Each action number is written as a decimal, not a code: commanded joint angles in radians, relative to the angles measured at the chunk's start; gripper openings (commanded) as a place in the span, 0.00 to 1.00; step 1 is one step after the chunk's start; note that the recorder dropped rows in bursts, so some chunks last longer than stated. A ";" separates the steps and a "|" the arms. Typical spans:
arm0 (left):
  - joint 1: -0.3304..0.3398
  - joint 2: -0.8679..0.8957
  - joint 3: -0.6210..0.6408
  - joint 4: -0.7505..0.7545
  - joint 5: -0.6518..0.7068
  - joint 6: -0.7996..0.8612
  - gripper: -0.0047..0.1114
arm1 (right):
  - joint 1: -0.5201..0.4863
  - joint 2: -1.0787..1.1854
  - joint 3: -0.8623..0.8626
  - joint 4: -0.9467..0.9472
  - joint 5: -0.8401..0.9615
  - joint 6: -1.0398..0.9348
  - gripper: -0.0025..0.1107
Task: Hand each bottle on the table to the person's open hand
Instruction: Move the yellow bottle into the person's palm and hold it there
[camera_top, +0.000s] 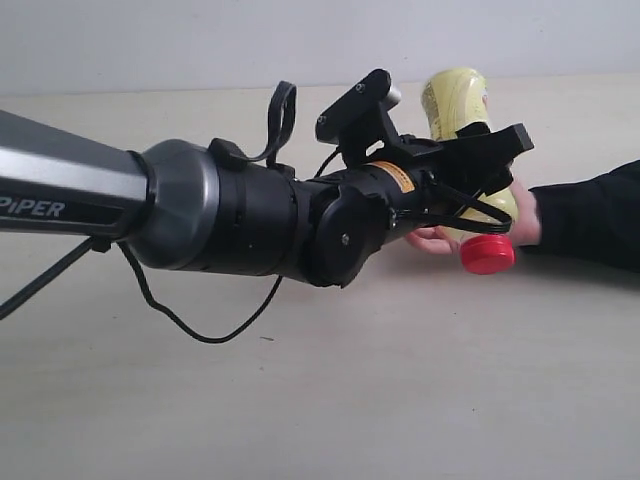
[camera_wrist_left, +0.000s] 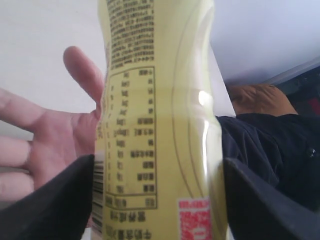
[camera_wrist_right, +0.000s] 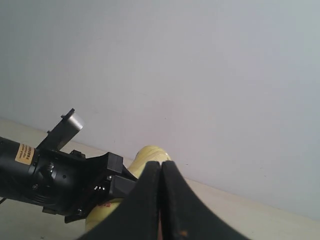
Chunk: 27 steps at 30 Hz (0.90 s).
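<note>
The yellow bottle hangs upside down, its red cap pointing at the table. My left gripper is shut on its body, right over the person's open hand. In the left wrist view the bottle fills the space between the two dark fingers, with the open palm just behind it. My right gripper is shut on nothing; beyond it I see the yellow bottle. The other bottles are out of view.
The person's dark sleeve reaches in from the right edge. My left arm spans the left half of the exterior view, with a loose black cable hanging below it. A pale wall stands behind the table.
</note>
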 joint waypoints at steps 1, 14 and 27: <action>-0.002 -0.003 0.003 -0.036 -0.025 0.024 0.04 | -0.003 -0.004 0.002 -0.001 -0.008 0.001 0.02; -0.002 0.073 0.003 -0.177 0.022 0.152 0.04 | -0.003 -0.004 0.002 -0.001 -0.008 0.001 0.02; 0.001 0.087 0.001 -0.142 0.028 0.152 0.04 | -0.003 -0.004 0.002 -0.001 -0.008 0.001 0.02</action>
